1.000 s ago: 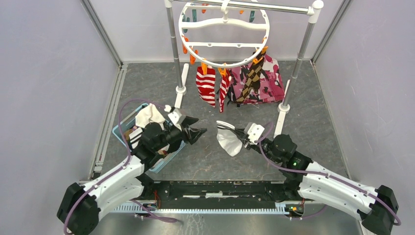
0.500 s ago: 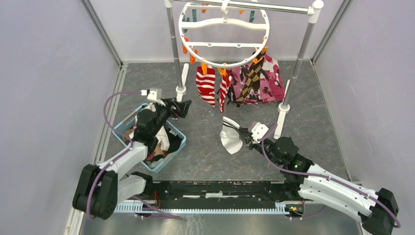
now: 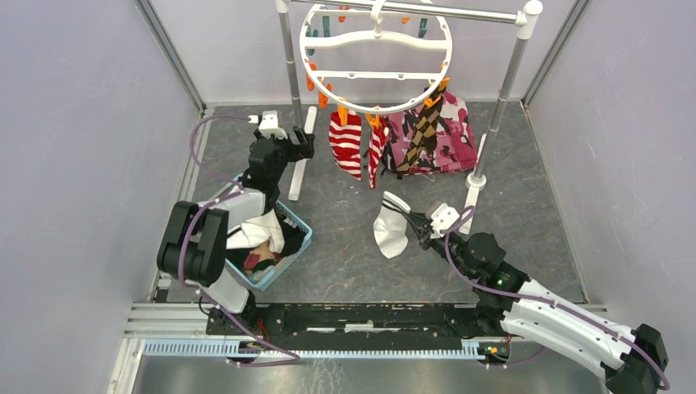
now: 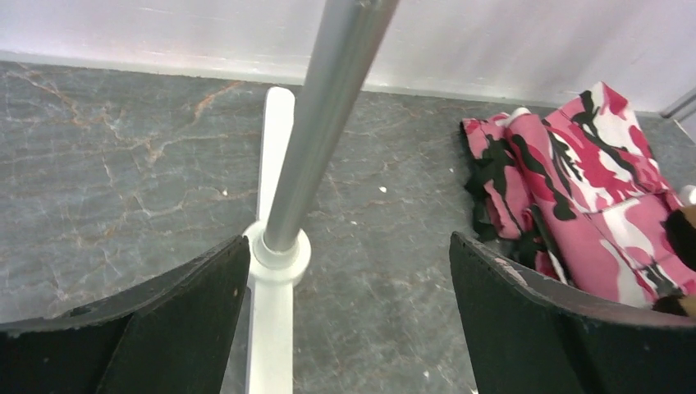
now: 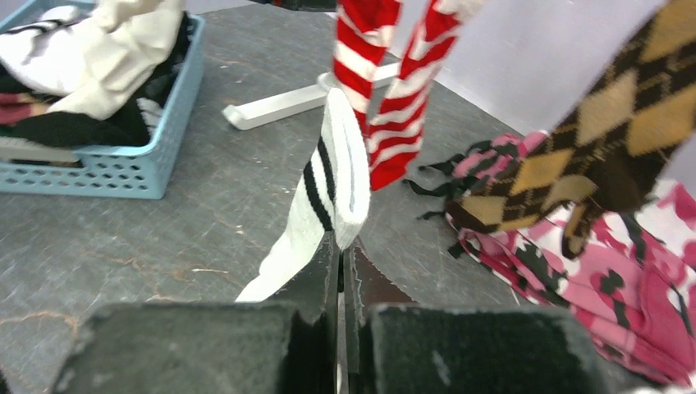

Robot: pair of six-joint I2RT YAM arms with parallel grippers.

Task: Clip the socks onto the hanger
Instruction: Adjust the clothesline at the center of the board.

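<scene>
Near the hanger [image 3: 374, 61], our right fingers [image 5: 316, 279] pinch a white sock [image 5: 328, 189]; left fingers [image 4: 148, 328] are spread wide. Next we should lift it to a clip [image 3: 322, 98].

Left claw [image 4: 346, 246] gapes wide; right claw [image 5: 341, 246] pinches tight.

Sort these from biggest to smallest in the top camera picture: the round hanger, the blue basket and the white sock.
1. hanger: looks largest, though it hangs higher, nearer the camera.
2. blue basket: partly hidden by the left arm.
3. white sock: smallest.
</scene>
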